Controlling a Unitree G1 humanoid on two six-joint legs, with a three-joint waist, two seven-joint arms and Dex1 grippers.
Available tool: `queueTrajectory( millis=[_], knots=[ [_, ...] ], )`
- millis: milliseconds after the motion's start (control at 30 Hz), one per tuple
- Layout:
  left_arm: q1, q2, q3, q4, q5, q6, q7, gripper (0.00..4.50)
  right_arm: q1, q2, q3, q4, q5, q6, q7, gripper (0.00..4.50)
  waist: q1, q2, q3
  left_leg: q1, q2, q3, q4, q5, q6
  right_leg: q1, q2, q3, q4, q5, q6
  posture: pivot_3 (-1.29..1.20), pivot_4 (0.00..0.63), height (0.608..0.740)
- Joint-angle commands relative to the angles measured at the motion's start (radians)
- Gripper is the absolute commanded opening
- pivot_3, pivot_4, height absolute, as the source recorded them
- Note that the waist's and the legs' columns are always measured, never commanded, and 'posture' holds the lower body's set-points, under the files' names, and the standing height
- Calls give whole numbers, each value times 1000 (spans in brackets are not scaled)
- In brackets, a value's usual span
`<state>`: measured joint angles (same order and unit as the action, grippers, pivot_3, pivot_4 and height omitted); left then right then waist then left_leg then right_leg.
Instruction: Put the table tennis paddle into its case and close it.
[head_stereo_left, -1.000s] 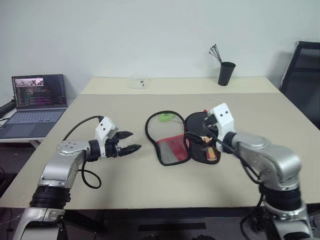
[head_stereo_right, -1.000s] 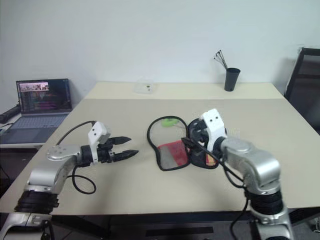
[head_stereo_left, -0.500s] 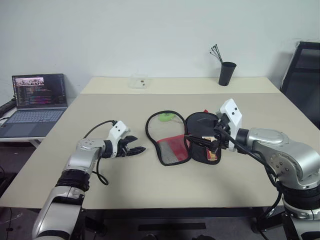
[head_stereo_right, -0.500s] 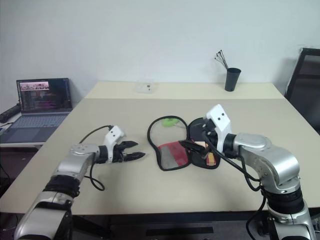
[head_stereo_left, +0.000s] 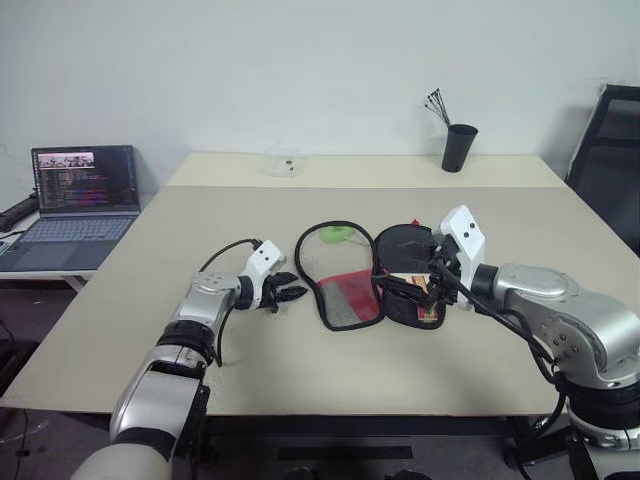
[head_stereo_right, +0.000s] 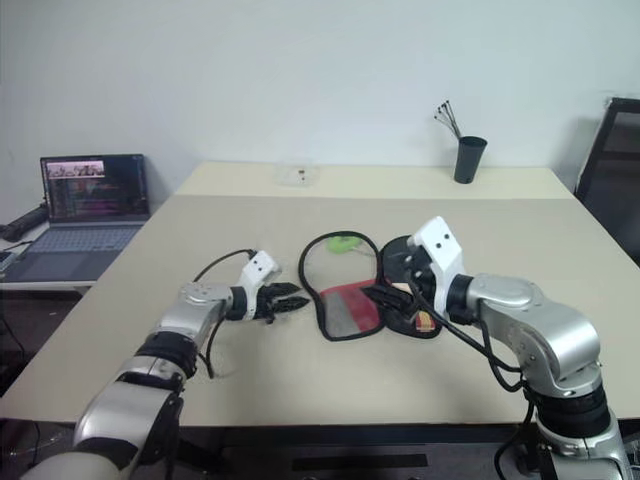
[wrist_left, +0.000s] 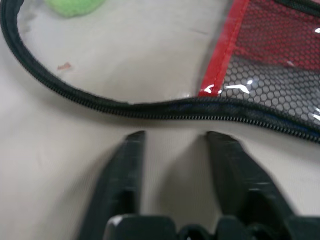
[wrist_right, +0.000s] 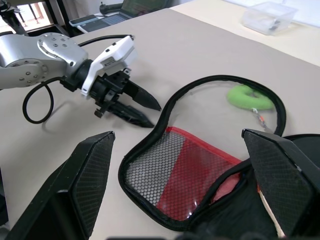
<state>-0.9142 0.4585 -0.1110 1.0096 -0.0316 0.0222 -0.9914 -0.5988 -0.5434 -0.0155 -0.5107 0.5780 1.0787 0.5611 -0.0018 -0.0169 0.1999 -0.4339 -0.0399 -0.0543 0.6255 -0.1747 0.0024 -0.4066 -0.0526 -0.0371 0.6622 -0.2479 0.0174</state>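
Note:
The case (head_stereo_left: 340, 290) lies unzipped in the middle of the table, its clear and red mesh flap spread to the left with a green tag (head_stereo_left: 335, 234) inside. The table tennis paddle (head_stereo_left: 402, 247) rests in the case's black right half, its light handle (head_stereo_left: 430, 305) pointing to the table's front edge. My left gripper (head_stereo_left: 292, 293) sits low over the table just left of the flap's zip edge (wrist_left: 150, 107), open by a narrow gap with nothing between its fingers (wrist_left: 132, 150). My right gripper (head_stereo_left: 415, 285) hovers over the right half, wide open.
An open laptop (head_stereo_left: 85, 195) stands on a side desk at the left. At the table's far edge stand a small clear box (head_stereo_left: 283, 163) and a black cup (head_stereo_left: 459, 147) of sticks. A black chair (head_stereo_left: 610, 150) is at the right.
My left gripper has moved right and down to the case's zip edge, and its fingers have drawn closer together. The right gripper has stayed over the case, wide open.

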Motion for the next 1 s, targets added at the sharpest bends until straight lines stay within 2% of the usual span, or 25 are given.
queueTrajectory(
  millis=[33,67,100,467,767,1000],
  knots=[
    [-29,-8,8,29,14,-23,2,494,0,-21,-31,-46,21,-6,-5,4500,0,0,0,0,0,0,0,0,0,0,0,0,0,0,0,0,150,740],
    [-31,-8,9,35,16,-26,1,173,0,-23,-32,-47,23,-6,-5,4500,0,0,0,0,0,0,0,0,0,0,0,0,0,0,0,0,150,740],
    [-31,-9,9,40,17,-26,-2,41,1,-24,-33,-48,24,-6,-6,4500,0,0,0,0,0,0,0,0,0,0,0,0,0,0,0,0,150,740],
    [-45,-75,-16,100,65,-42,30,41,4,-45,-35,-44,36,-12,-7,4500,11,-1,-1,0,0,-1,2,0,0,2,0,-1,0,0,0,0,150,740],
    [-135,-193,9,176,67,-79,84,41,23,-74,-59,-54,50,-9,-13,4500,32,-2,-1,-1,-1,0,4,1,1,5,-3,-3,-4,3,6,0,150,740],
    [-176,-209,25,199,72,-96,73,41,58,-127,-89,-67,56,-16,-1,4500,24,-3,0,-5,-1,3,3,1,2,1,-2,-2,-5,4,7,0,150,740]
  ],
)
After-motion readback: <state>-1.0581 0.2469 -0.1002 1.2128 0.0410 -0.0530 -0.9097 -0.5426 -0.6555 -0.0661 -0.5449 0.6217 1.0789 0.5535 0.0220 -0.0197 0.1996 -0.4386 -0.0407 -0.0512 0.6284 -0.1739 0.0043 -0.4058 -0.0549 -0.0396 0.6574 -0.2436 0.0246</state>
